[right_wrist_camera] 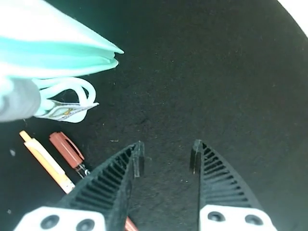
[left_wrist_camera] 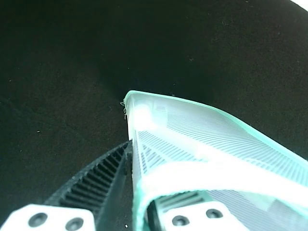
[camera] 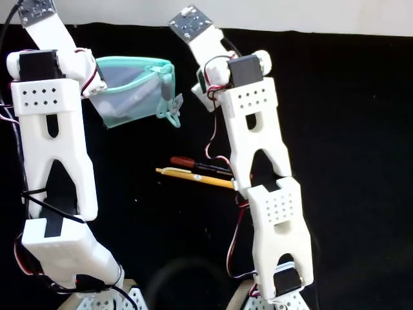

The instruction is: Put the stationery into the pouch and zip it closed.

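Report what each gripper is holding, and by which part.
The left gripper holds the pouch by one end, at its rim. The right gripper is open and holds nothing.

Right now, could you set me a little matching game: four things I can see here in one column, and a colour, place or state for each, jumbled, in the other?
Things:
1. pouch
2. yellow pen
3. left hand
4. right hand

Descriptions:
A. open, holding nothing
B. lying on the black table
C. teal and see-through
D. shut on the edge of the pouch

Right pairs: 1-C, 2-B, 3-D, 4-A.
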You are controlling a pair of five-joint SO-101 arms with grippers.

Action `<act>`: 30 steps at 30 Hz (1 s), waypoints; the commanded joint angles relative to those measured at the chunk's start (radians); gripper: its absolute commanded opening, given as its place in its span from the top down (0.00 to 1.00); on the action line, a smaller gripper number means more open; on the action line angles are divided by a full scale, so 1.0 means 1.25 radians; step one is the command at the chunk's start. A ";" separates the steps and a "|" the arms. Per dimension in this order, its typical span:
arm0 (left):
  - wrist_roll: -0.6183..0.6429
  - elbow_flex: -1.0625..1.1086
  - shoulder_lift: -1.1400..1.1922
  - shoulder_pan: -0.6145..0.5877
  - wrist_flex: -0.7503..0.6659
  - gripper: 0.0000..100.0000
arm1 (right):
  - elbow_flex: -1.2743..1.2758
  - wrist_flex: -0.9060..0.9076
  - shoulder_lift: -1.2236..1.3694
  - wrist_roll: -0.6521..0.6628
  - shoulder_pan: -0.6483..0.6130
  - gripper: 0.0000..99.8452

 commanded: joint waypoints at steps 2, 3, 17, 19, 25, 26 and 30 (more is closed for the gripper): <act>-0.002 0.010 0.020 -0.031 -0.022 0.99 | -0.002 0.010 -0.094 0.038 0.009 0.83; -0.002 0.010 0.020 -0.031 -0.022 0.99 | 0.009 0.010 -0.110 0.038 0.009 0.83; -0.004 0.012 0.020 -0.033 -0.022 0.99 | 0.760 -0.104 -0.422 0.107 -0.048 0.80; -0.004 0.012 0.020 -0.033 -0.022 0.99 | 0.862 -0.160 -0.462 0.117 -0.072 0.80; -0.004 0.012 0.020 -0.033 -0.022 0.99 | 1.142 -0.339 -0.600 0.147 -0.133 0.80; -0.004 0.012 0.020 -0.033 -0.022 0.99 | 1.177 -0.368 -0.616 0.152 -0.138 0.80; -0.004 0.012 0.020 -0.033 -0.022 0.99 | 1.280 -0.481 -0.640 0.176 -0.149 0.80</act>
